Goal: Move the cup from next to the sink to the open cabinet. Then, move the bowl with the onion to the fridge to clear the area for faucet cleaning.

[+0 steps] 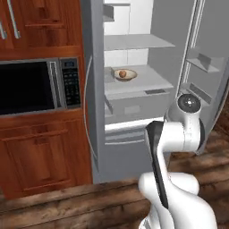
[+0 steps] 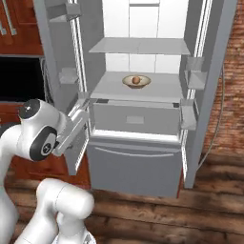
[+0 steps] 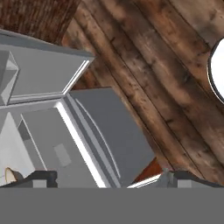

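White arm [image 1: 172, 147] in foreground, gripper [image 3: 109, 178] spread wide and empty, clear of the bowl [image 2: 137, 81] on the fridge [image 2: 138, 143] lowest shelf with the onion [image 2: 137, 80] inside; likely rigid, light, slick, best pinched at rim.
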Robot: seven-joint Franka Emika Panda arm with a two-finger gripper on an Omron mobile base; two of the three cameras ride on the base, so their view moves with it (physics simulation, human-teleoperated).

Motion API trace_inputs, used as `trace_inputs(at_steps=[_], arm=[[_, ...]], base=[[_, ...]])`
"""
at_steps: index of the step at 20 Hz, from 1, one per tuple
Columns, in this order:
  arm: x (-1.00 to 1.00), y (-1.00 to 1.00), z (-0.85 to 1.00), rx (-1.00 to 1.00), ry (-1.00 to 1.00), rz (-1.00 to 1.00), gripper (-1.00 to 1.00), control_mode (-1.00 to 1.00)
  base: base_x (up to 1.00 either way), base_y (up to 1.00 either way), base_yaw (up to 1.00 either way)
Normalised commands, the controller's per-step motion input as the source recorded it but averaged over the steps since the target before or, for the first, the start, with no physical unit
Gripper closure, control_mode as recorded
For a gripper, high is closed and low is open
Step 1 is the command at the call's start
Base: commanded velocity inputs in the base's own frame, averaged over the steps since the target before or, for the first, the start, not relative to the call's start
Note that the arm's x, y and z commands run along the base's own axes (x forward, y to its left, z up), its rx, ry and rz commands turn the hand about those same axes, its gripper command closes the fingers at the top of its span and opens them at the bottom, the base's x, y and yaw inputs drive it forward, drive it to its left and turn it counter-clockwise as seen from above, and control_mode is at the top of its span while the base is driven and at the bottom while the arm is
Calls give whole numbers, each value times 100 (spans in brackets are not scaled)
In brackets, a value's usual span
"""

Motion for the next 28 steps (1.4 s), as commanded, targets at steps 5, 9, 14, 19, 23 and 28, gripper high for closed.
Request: trace_inputs(at_steps=[5,9,14,19,23,28], arm=[[0,0,0,0,0,0,-100,100],[0,0,0,0,0,0,-100,100],[0,0,0,0,0,0,-100,100],[0,0,0,0,0,0,-100,100],[0,0,0,0,0,0,-100,100],[0,0,0,0,0,0,-100,100]], base=[[-26,12,82],[-19,42,79],[-10,90,65],[36,100,45],[11,84,62],[0,59,82]])
